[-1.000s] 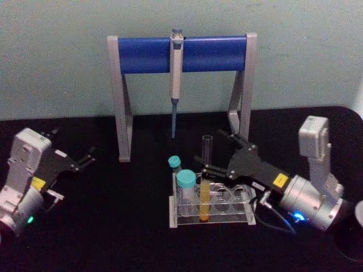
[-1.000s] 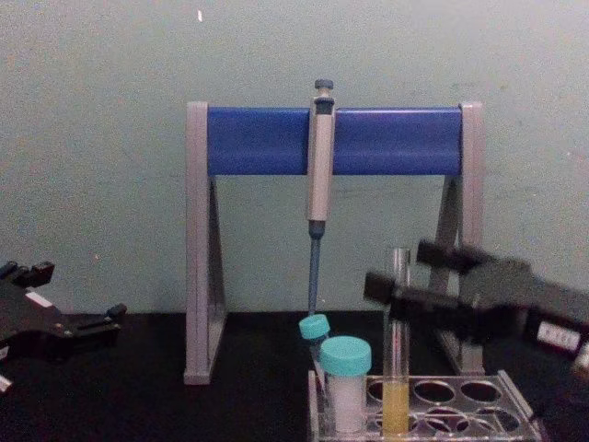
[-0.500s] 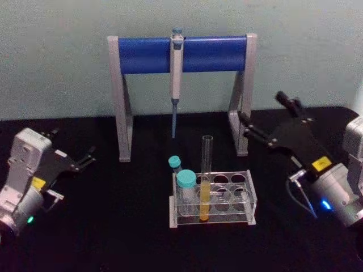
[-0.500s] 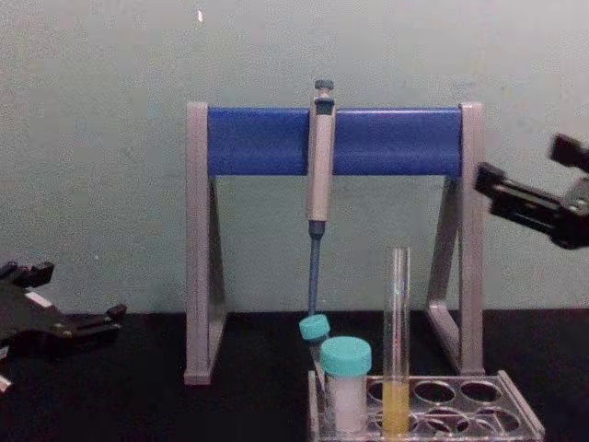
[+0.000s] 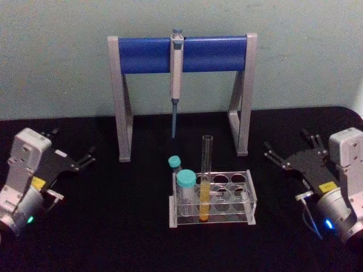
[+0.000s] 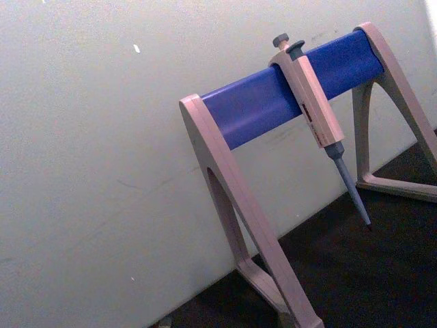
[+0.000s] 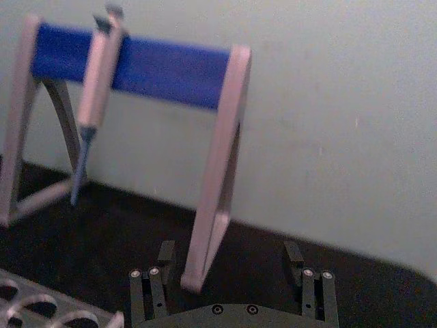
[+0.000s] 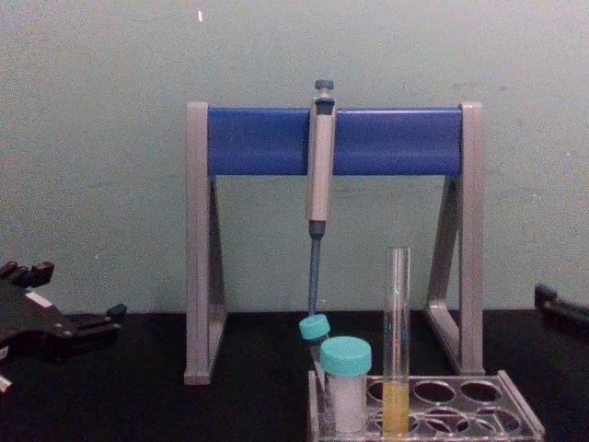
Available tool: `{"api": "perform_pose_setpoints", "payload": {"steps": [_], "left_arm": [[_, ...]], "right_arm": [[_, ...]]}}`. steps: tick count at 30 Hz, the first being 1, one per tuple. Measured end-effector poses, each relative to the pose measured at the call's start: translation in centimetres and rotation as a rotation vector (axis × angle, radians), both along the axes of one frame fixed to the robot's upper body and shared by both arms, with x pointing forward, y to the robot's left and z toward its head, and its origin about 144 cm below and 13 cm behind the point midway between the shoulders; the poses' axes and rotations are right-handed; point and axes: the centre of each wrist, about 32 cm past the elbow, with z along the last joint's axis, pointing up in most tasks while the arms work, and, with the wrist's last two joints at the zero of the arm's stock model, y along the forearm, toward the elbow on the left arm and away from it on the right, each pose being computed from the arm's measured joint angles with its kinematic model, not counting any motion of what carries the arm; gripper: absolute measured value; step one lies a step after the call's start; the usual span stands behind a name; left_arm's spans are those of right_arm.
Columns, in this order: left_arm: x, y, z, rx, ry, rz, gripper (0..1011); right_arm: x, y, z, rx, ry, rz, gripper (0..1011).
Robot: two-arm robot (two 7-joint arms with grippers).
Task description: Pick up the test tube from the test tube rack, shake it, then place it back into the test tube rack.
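the test tube (image 5: 206, 175) stands upright in the test tube rack (image 5: 249, 195), long axis vertical, open mouth up, yellow liquid at the bottom, near the middle of the table. the right gripper (image 5: 290, 153) hovers well to the rack's right, fingers spread and empty; the left gripper (image 5: 72, 152) sits parked at far left, also released. judged from this, the tube is back in place and the task looks complete; nothing more seems called for than idling clear.
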Motion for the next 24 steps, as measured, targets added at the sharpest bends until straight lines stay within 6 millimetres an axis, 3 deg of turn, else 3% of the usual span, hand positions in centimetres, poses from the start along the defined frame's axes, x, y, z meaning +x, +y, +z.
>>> {"api": "perform_pose_setpoints", "payload": {"steps": [12, 24], "left_arm": [[0.0, 0.0, 0.0, 0.0, 0.0, 0.0, 1002], [0.0, 0.0, 0.0, 0.0, 0.0, 0.0, 1001]], "right_arm": [[0.0, -0.1, -2.6, 0.011, 0.155, -0.03, 1000], [0.2, -0.1, -3.3, 0.024, 0.207, -0.021, 1000]]}}
